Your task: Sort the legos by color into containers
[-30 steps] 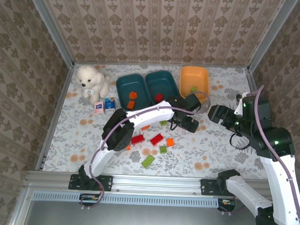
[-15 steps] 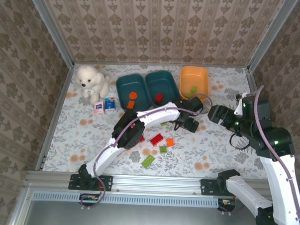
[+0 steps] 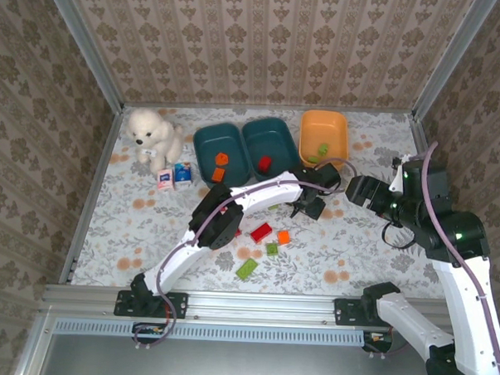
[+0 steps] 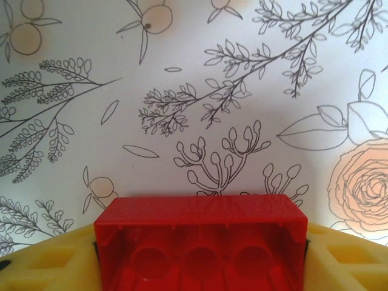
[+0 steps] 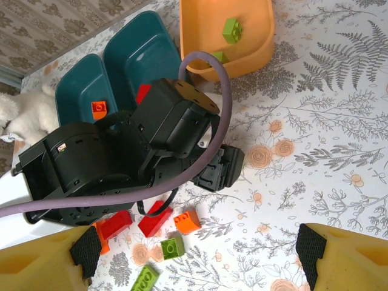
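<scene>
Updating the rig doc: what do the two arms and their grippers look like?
Both the left arm and right arm are built of white-shelled links with black joint housings. A mauve-grey cable runs loosely along each. The left gripper and right gripper have black bodies. The wrist views show chunky yellow fingers, and the right gripper's carry black ridged pads.

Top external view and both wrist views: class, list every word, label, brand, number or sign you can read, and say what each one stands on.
No text can be read.
Small blue and white items beside the plush dog: any print is too small to read.
Red brick, seen close up in the left wrist view: no lettering shows.
Wallpaper and table cover: pattern only, no words.
</scene>
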Robot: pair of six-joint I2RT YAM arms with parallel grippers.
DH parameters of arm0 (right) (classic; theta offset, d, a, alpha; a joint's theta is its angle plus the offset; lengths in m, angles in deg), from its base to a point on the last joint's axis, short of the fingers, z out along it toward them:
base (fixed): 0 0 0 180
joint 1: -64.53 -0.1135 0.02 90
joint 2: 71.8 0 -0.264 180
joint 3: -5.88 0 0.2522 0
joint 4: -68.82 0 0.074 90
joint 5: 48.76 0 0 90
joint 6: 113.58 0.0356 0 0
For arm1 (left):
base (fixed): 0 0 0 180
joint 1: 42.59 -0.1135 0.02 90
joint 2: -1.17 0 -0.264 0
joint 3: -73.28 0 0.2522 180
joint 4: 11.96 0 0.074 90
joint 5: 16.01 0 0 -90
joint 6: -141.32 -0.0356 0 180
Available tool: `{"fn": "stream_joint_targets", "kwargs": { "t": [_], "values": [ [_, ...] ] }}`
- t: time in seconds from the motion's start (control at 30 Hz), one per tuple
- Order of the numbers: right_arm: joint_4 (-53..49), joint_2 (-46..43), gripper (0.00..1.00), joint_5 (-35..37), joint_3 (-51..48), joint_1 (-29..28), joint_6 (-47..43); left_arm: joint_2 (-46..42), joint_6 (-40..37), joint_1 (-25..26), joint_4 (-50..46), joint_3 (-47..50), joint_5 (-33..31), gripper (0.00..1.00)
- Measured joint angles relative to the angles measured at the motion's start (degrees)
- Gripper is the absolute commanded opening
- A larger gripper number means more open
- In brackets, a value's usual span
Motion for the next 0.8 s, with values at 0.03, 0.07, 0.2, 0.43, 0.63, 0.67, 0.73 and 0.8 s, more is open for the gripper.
{"fn": "stream_joint_targets", "kwargs": {
  "t": [0.03,0.07,0.2,0.43,0.63,0.67,0.73,0.8],
  "values": [
    [0.0,0.0,0.87,0.0,0.0,0.0,0.0,0.0,-0.2,0.0,0.0,-0.1,-0.2,0.56],
    [0.0,0.0,0.87,0.0,0.0,0.0,0.0,0.0,-0.3,0.0,0.0,-0.1,-0.2,0.55],
    [0.0,0.0,0.87,0.0,-0.1,0.0,0.0,0.0,-1.1,0.0,-0.9,-1.5,-1.3,0.54],
    [0.0,0.0,0.87,0.0,-0.1,0.0,-0.1,-2.9,-1.5,-1.1,-2.8,-2.2,-3.0,0.53],
    [0.0,0.5,0.86,0.0,-0.2,0.0,-0.2,-10.0,-1.3,-6.6,-3.1,-2.2,-2.9,0.52],
    [0.1,0.7,0.86,0.0,-0.3,0.0,-0.2,-10.8,-1.2,-8.0,-3.0,-2.2,-2.9,0.52],
    [0.3,1.1,0.87,-0.1,-0.6,0.0,-0.2,-11.7,-0.8,-10.6,-2.4,-2.5,-2.5,0.51],
    [0.5,1.6,0.86,-0.1,-0.7,0.0,-0.2,-11.6,-0.2,-13.2,-1.9,-2.9,-1.8,0.51]
  ]
}}
